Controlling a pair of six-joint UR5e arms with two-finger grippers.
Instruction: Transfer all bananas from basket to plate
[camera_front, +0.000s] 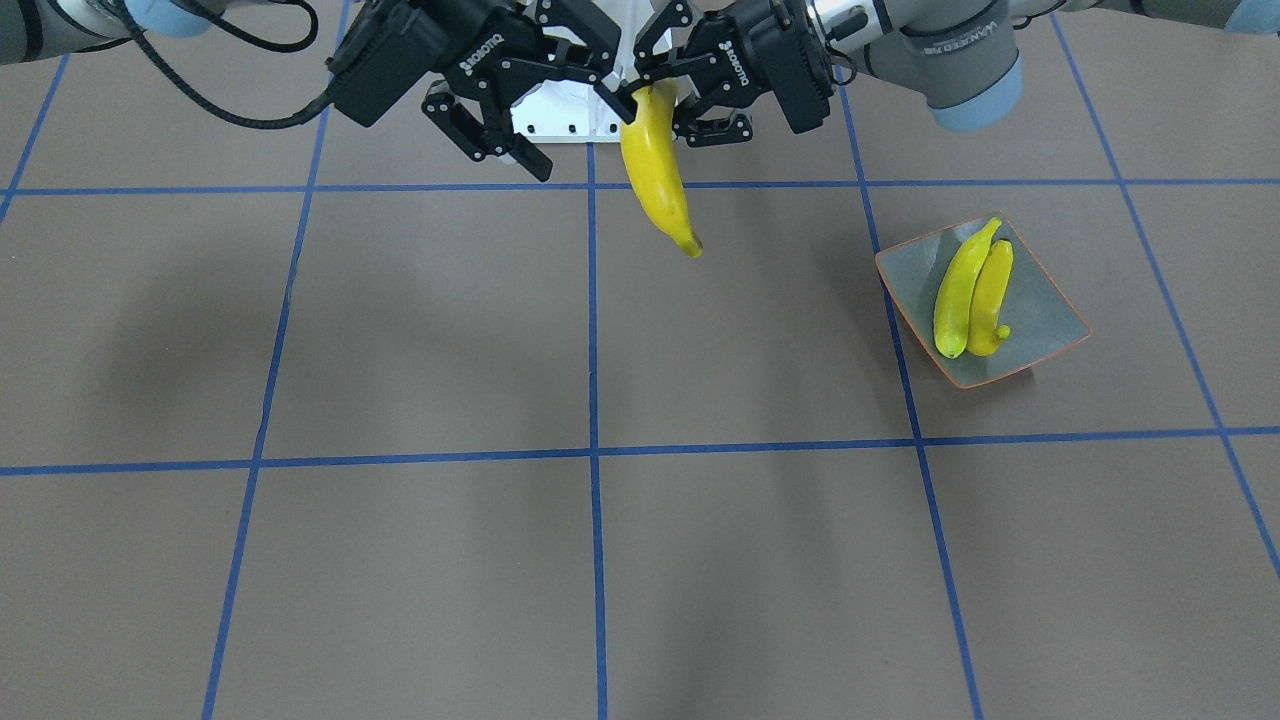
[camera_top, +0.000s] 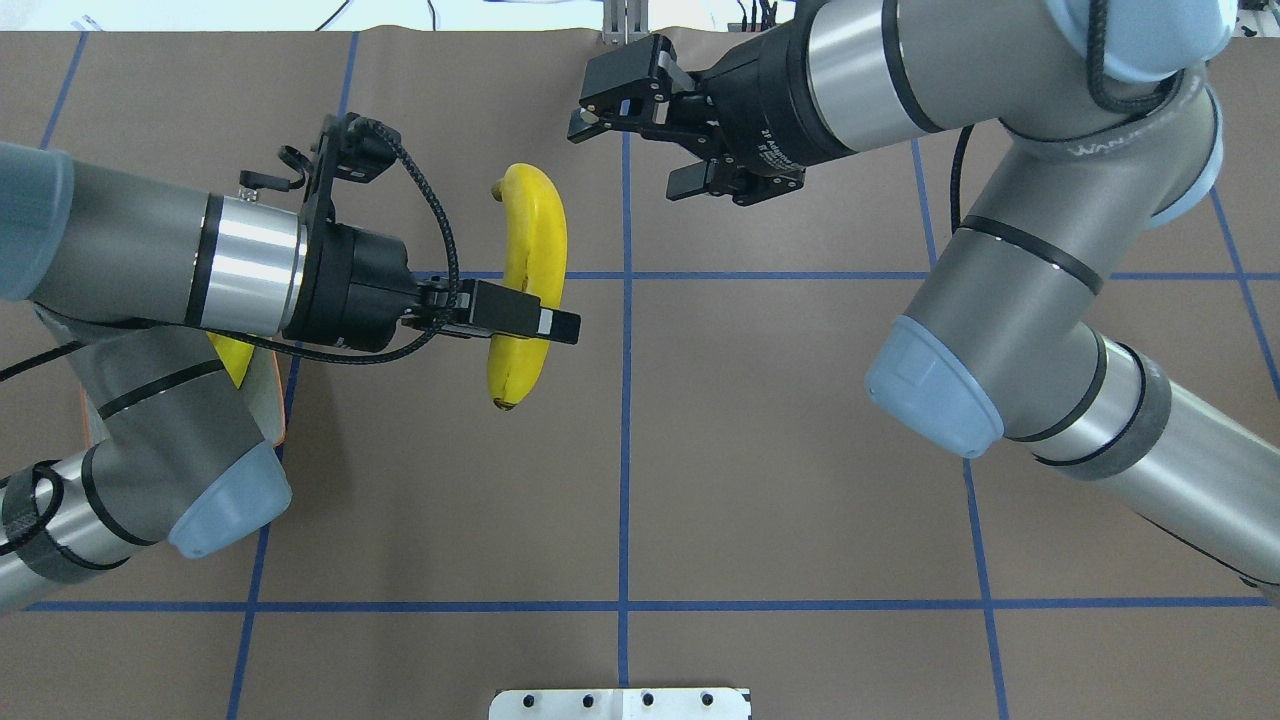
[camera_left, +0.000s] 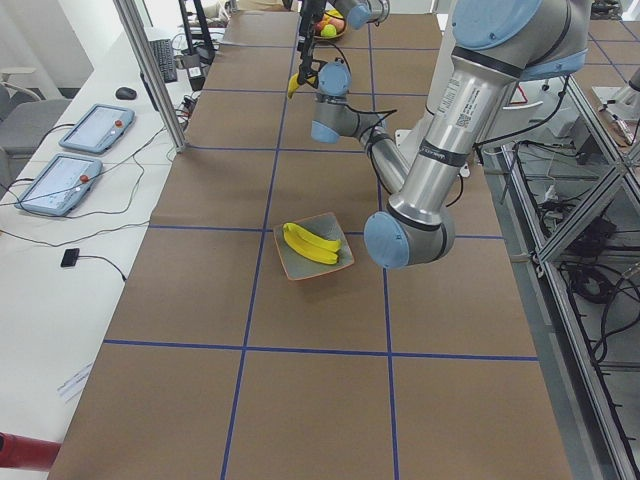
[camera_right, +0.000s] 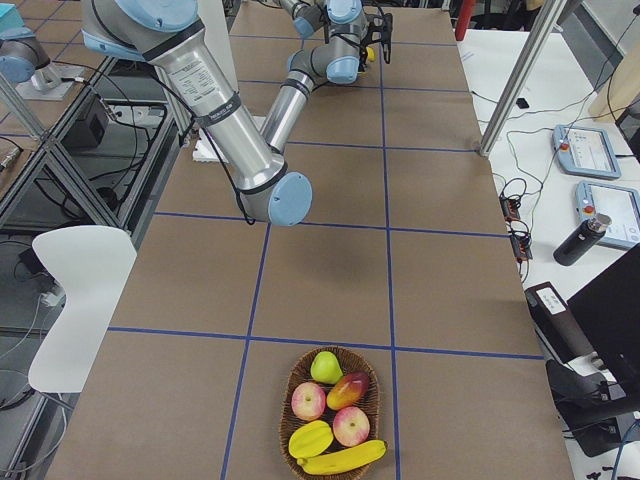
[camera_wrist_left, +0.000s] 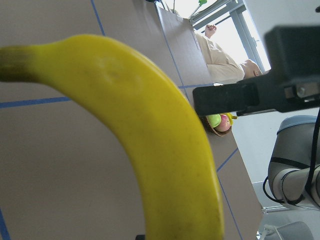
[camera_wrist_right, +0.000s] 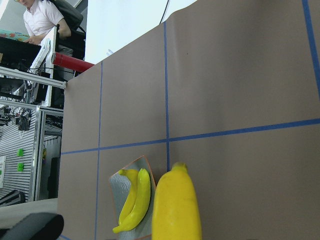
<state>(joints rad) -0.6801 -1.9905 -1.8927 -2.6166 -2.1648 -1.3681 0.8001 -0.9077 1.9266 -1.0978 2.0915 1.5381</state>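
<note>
Bananas (camera_front: 955, 300) on the plate (camera_front: 1045, 315): two, with a third in the air. Swing the left arm (camera_top: 130, 260) toward that plate, at 4 o'clock of the held banana (camera_front: 655, 180) in the front-facing view; lower flat beside the pair, then release. Left gripper (camera_top: 540, 322) clamped on that banana; right gripper (camera_top: 628, 148) at its 1 o'clock overhead, spread and empty. From the right-end camera: basket (camera_right: 298, 372), last banana (camera_right: 345, 458) at 6 o'clock. Overhead, plate mostly hidden.

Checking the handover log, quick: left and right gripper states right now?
Left gripper: closed, holding the bright yellow curved banana.
Right gripper: open, holding nothing.
</note>
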